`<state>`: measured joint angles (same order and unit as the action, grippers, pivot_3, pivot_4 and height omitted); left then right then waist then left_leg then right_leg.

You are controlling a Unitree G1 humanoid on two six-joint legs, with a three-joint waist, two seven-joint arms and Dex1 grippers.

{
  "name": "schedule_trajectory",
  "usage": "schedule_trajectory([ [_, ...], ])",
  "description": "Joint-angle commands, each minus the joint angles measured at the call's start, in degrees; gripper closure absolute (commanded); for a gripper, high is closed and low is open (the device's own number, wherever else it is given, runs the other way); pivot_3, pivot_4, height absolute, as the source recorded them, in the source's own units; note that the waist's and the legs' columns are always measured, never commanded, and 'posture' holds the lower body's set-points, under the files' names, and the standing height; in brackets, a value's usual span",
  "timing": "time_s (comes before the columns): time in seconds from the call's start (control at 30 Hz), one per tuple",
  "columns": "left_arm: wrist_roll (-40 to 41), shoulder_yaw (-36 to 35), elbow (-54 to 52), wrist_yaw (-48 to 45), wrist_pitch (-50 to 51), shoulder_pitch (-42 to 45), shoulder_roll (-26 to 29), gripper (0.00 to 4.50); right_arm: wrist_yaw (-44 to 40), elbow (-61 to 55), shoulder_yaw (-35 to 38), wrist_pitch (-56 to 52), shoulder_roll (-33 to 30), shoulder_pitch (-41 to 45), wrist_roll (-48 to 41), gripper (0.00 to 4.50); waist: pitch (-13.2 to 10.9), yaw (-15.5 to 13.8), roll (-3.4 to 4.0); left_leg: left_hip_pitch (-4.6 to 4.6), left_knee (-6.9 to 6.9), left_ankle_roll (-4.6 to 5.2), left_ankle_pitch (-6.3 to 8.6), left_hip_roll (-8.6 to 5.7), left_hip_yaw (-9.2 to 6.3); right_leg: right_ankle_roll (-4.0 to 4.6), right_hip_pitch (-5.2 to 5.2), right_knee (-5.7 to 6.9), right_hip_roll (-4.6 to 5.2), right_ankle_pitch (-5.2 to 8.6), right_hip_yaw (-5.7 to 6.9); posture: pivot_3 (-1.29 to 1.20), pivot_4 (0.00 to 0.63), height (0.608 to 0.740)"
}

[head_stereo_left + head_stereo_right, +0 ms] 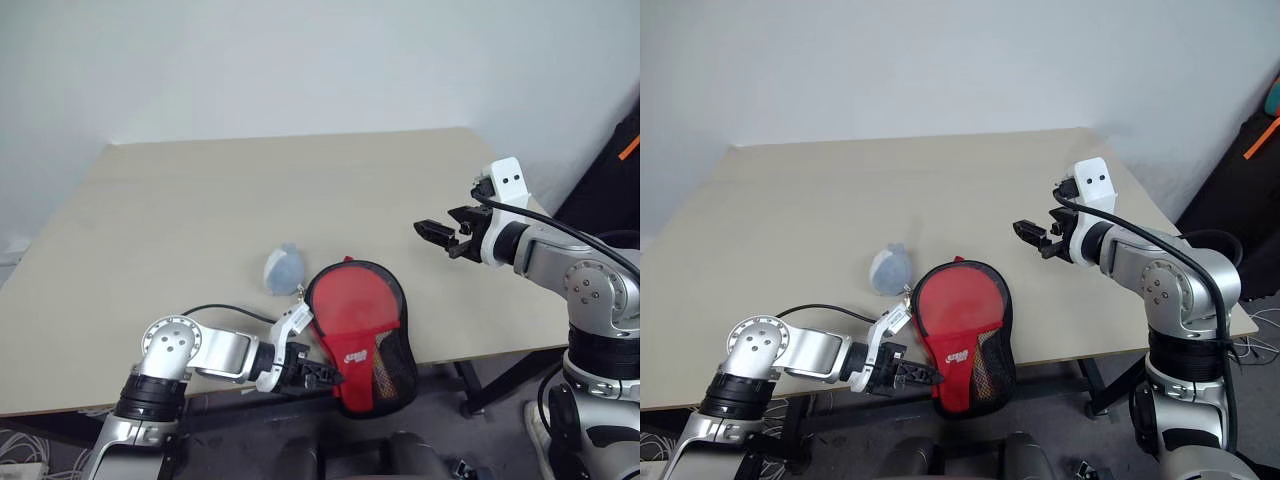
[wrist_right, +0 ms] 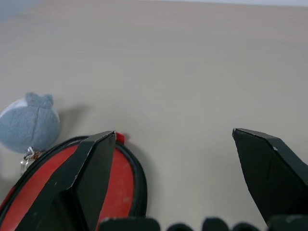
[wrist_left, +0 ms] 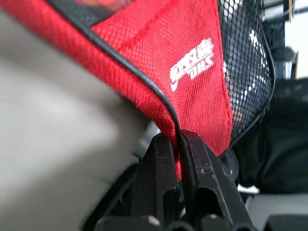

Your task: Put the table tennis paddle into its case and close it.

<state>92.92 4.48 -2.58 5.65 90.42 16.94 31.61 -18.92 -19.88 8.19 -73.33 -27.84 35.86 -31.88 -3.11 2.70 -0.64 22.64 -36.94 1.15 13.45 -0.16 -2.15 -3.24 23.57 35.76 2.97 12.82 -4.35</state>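
Red, black-trimmed case [image 1: 358, 335] with mesh pocket, flat, overhanging the table's [image 1: 200, 220] near edge.

A white brand logo stands on the red mesh panel of the case [image 3: 192, 67], its letters not legible.

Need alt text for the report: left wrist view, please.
The left gripper is shut on the black-trimmed edge of the case, pinching its red mesh panel with a white logo. The tan table lies beside it.
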Motion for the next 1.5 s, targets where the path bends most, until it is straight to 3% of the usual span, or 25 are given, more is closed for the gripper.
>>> schedule_trajectory([
  [0.03, 5.15, 2.17, -2.38, 1.37, -1.36, 0.14, 2.36, 4.45, -0.10, -1.16, 0.76, 1.29, -0.05, 1.43, -0.19, 0.27, 0.00, 0.00, 0.00, 0.00, 0.00, 0.00, 0.00, 0.00, 0.00, 0.00, 0.00, 0.00, 0.00, 0.00, 0.00, 0.00, 0.000, 0.740],
  [0.4, 8.43, 7.91, -3.37, 2.93, -6.97, 1.24, 5.48, 4.45, -0.13, -0.22, 0.09, 1.75, 0.08, 2.51, 0.07, 0.27, 0.00, -0.01, 0.00, 0.00, -0.03, 0.00, 0.00, -0.02, 0.06, 0.01, -0.01, -0.01, 0.00, 0.00, -0.04, 0.00, 0.000, 0.740],
  [0.5, 8.15, 8.43, -3.72, 2.32, -7.72, 1.46, 5.66, 3.78, -0.11, -0.08, -0.01, 1.76, 0.15, 2.74, 0.10, 0.27, 0.00, -0.03, 0.00, 0.00, -0.05, 0.00, -0.01, -0.03, 0.06, 0.00, -0.02, -0.01, 0.00, 0.00, -0.04, 0.00, 0.000, 0.740],
  [0.63, 8.28, 7.83, -5.95, 1.49, -8.76, 1.07, 7.11, 2.37, -0.16, 0.02, -0.17, 1.73, 0.22, 2.82, -0.03, 0.27, 0.00, -0.02, 0.00, 0.00, -0.06, 0.00, -0.01, -0.03, 0.06, 0.00, -0.02, 0.00, 0.00, 0.00, -0.04, 0.00, 0.000, 0.740],
  [0.77, 3.01, 4.39, -12.77, -3.87, -9.62, 0.75, 11.37, 1.03, -0.61, 0.35, -0.52, 1.74, 0.10, 2.84, -0.21, 0.27, 0.00, 0.03, 0.00, 0.00, -0.06, -0.02, -0.02, -0.02, 0.06, 0.01, -0.01, 0.02, -0.01, -0.01, -0.04, 0.00, 0.000, 0.740],
  [0.83, 1.56, 2.57, -16.59, -8.83, -9.55, 1.17, 14.26, 1.03, -1.05, 0.92, -0.88, 2.14, -0.03, 2.91, -0.15, 0.27, -0.01, 0.06, 0.00, -0.01, -0.06, -0.02, -0.02, -0.01, 0.10, 0.02, 0.00, 0.02, -0.02, -0.01, -0.05, 0.00, 0.000, 0.740],
  [0.93, -6.98, 2.75, -25.18, -19.70, -10.14, 1.64, 20.37, 1.03, -1.73, 2.07, -1.65, 3.01, 0.02, 3.40, 0.14, 0.27, -0.01, 0.06, 0.02, -0.01, -0.05, -0.03, -0.02, 0.00, 0.11, 0.03, 0.01, 0.01, -0.03, -0.01, -0.04, 0.00, 0.000, 0.740],
  [1.03, -16.85, 3.90, -30.38, -30.05, -15.23, 1.70, 25.24, 1.61, -2.29, 3.15, -2.48, 3.92, 0.20, 4.11, 0.31, 0.27, -0.02, 0.06, 0.03, 0.00, -0.05, -0.03, -0.02, -0.02, 0.17, 0.03, 0.00, -0.04, -0.03, -0.01, -0.06, 0.00, 0.000, 0.740],
  [1.23, -44.63, 10.83, -36.23, -48.81, -37.42, 1.45, 33.25, 3.68, -3.20, 5.07, -3.80, 5.47, 0.36, 5.30, 0.80, 0.27, -0.05, 0.04, 0.05, -0.01, -0.03, -0.03, -0.02, 0.00, 0.17, 0.03, 0.00, -0.05, -0.03, -0.01, -0.04, 0.00, 0.000, 0.740],
  [1.3, -52.15, 11.35, -35.91, -51.35, -47.25, 1.60, 30.77, 4.45, -3.31, 5.56, -4.15, 5.89, 0.43, 5.75, 0.86, 0.27, -0.06, 0.02, 0.05, 0.00, -0.03, -0.03, -0.02, 0.00, 0.19, 0.03, 0.00, -0.06, -0.02, -0.01, -0.06, 0.00, 0.000, 0.740],
  [1.5, -59.17, 10.26, -29.61, -46.68, -55.21, 2.67, 15.72, 4.48, -3.46, 5.79, -4.50, 6.36, 0.45, 6.03, 0.93, 0.27, -0.06, -0.01, 0.00, 0.01, -0.07, 0.00, -0.03, 0.03, 0.17, 0.00, -0.05, -0.05, -0.02, -0.02, -0.05, 0.00, 0.000, 0.740],
])
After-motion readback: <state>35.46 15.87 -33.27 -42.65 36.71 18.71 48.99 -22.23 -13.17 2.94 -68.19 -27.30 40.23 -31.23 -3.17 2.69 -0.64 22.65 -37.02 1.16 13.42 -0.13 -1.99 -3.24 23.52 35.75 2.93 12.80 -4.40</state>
